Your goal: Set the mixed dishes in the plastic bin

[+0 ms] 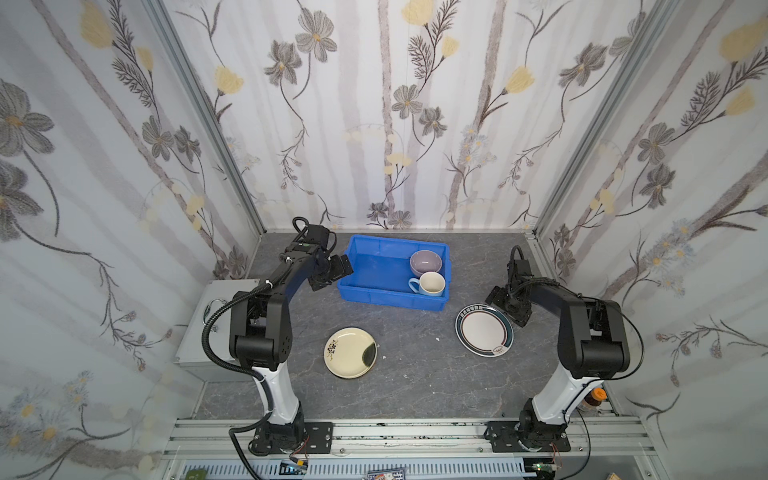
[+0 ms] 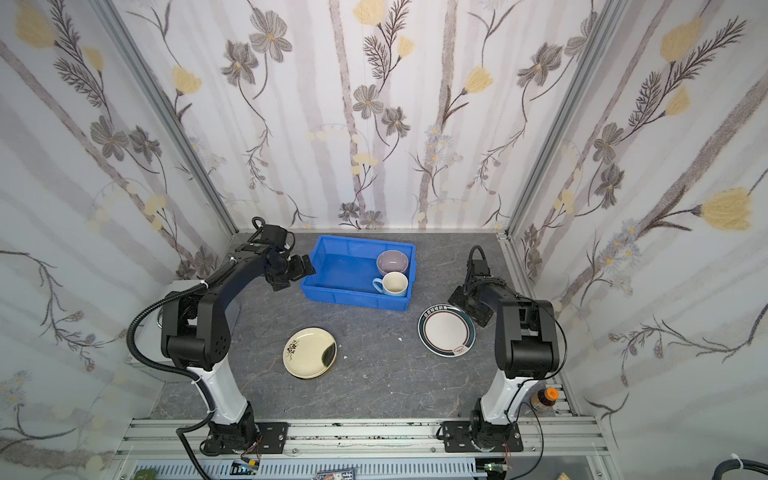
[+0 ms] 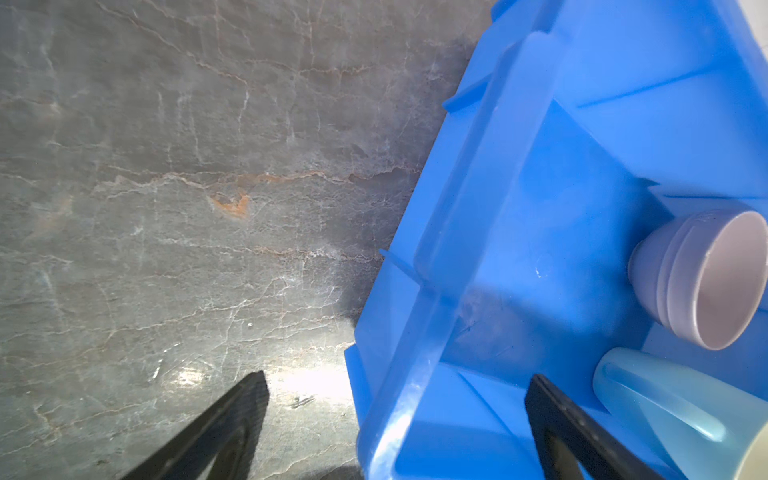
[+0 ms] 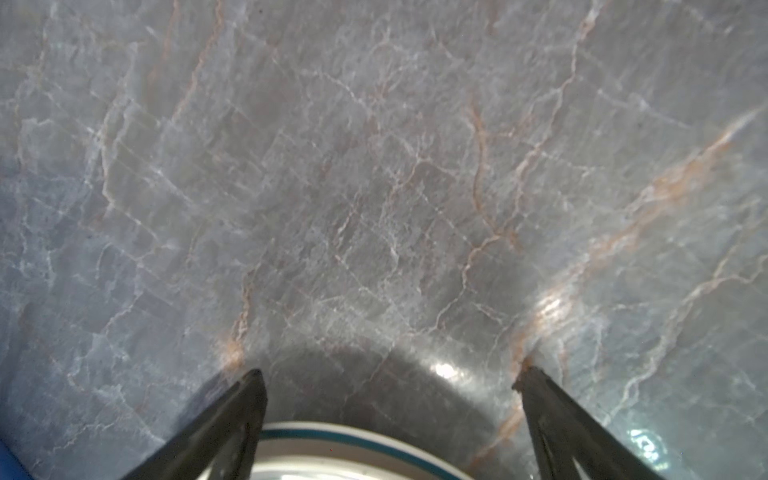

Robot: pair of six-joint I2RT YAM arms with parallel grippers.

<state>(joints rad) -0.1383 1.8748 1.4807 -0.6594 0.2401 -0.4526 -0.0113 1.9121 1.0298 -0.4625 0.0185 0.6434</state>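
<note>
Nearest, the cream plate (image 1: 350, 352) and the white plate (image 1: 484, 330) lie on the surface (image 1: 415, 374). The right gripper (image 1: 506, 308) hovers spread at the white plate's far edge. Beyond, the blue bin (image 1: 390, 300) holds the mug (image 1: 430, 284) and the lilac bowl (image 1: 425, 262). The left gripper (image 1: 332, 274) is spread over its left wall.

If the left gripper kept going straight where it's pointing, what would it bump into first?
Probably the side rim of the blue bin. The left gripper is open and straddles that wall, one finger over the grey table, one over the bin's floor. Depth is unclear.
</note>
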